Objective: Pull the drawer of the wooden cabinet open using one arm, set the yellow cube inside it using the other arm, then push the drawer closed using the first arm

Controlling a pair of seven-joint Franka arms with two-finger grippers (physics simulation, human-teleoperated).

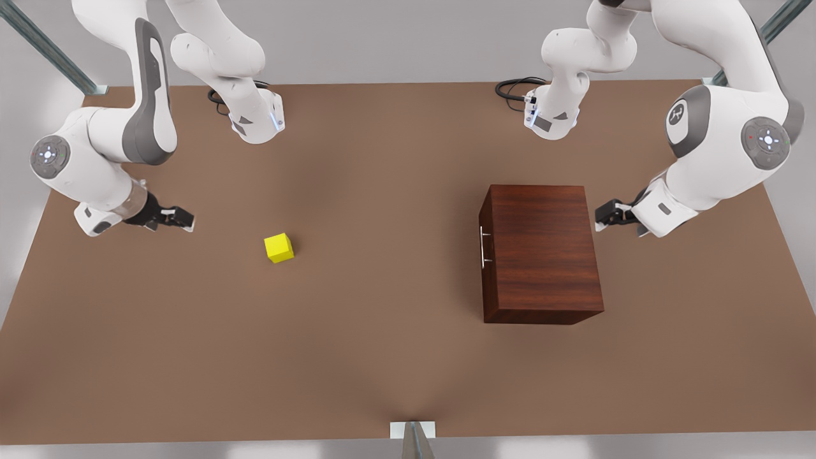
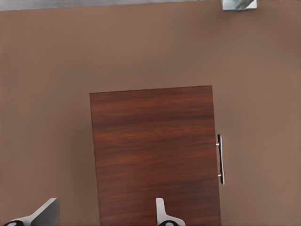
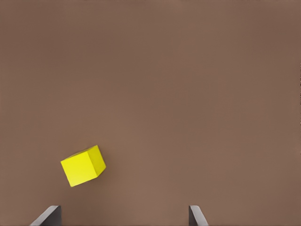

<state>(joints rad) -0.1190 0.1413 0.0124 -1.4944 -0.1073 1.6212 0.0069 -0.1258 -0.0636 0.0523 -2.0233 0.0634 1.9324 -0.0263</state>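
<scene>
Both end effectors spread: left (image 1: 602,215) beside the wooden cabinet (image 1: 542,252), right (image 1: 182,218) near the yellow cube (image 1: 279,248).

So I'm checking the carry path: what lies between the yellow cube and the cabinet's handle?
Nothing: in the front view only bare brown table separates the yellow cube from the handle.

Grained wooden cabinet (image 1: 540,252), silver metal handle (image 1: 484,246).

— Any writing to read here?
— No words or numbers. One small white emblem sits on a grey panel of the arm (image 1: 727,127) at the front view's right; its shape is too small to make out.
</scene>
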